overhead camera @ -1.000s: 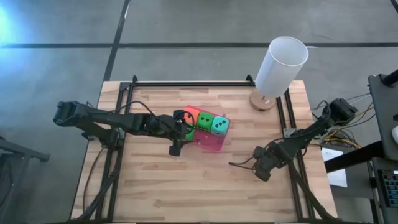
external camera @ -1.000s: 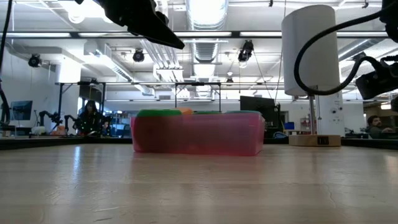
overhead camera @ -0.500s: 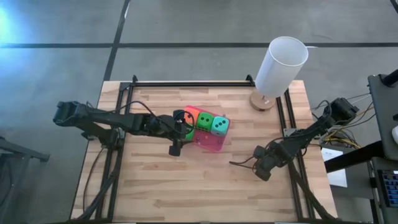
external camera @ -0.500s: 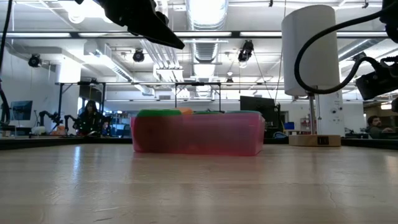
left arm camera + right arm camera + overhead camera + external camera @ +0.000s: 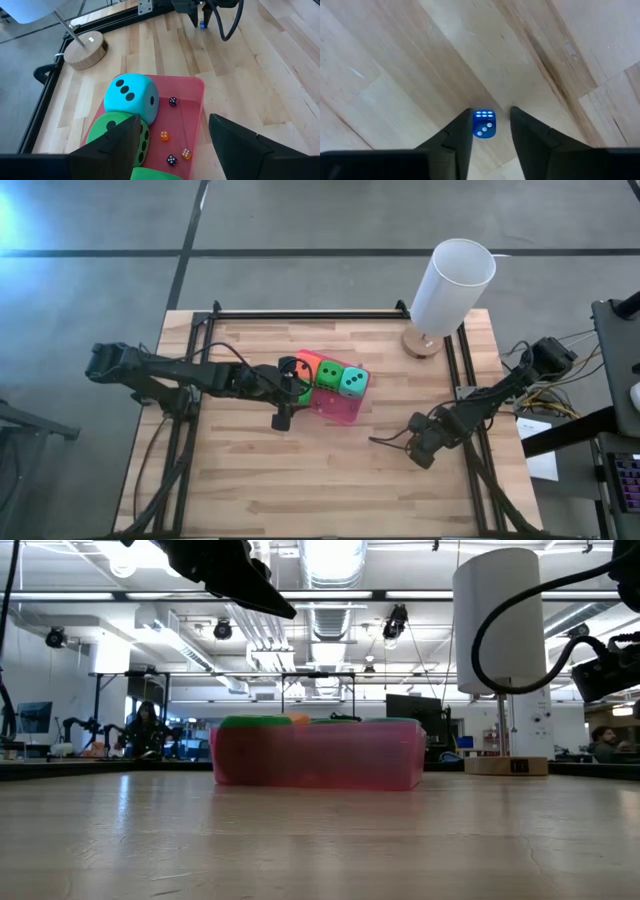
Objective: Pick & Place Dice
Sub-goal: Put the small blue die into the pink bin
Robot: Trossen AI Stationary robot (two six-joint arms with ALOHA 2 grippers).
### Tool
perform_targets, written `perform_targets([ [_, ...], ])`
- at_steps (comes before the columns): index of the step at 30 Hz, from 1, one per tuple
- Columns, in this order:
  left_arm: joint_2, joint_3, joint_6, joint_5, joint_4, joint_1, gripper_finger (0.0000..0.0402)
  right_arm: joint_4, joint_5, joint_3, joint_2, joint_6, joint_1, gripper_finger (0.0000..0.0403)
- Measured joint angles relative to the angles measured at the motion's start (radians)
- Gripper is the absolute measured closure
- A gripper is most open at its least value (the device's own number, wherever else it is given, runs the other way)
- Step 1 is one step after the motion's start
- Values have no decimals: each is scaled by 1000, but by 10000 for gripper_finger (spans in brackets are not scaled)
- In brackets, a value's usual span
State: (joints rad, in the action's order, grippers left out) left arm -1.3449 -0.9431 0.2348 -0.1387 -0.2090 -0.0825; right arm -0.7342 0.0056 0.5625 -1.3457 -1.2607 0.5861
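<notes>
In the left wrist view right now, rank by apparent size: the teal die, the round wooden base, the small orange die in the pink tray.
1. Teal die, largest as it looks, though it sits nearer the camera.
2. Round wooden base, a bit smaller in view; being farther off, the true order is unsure.
3. Small orange die, clearly smallest, inside the pink tray.

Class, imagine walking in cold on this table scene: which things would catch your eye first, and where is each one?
The big soft dice stand out first: a teal one, a green one and an orange one crowded in the pink tray at mid-table, with the left claw beside them. Next comes the tall white cylinder at the far right corner. Nearer, the right claw straddles a tiny blue die.
</notes>
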Motion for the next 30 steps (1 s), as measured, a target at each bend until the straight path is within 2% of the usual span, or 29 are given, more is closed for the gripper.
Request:
perform_targets([
  [11, 0, 0, 0, 0, 0, 0, 180, 9, -3, 0, 0, -47, 0, 344],
  [22, 0, 0, 0, 0, -1, 0, 193, -40, 43, 101, -4, -33, -15, 344],
  [30, 0, 0, 0, 0, -1, 0, 204, -61, 182, 211, -2, 50, -61, 344],
])
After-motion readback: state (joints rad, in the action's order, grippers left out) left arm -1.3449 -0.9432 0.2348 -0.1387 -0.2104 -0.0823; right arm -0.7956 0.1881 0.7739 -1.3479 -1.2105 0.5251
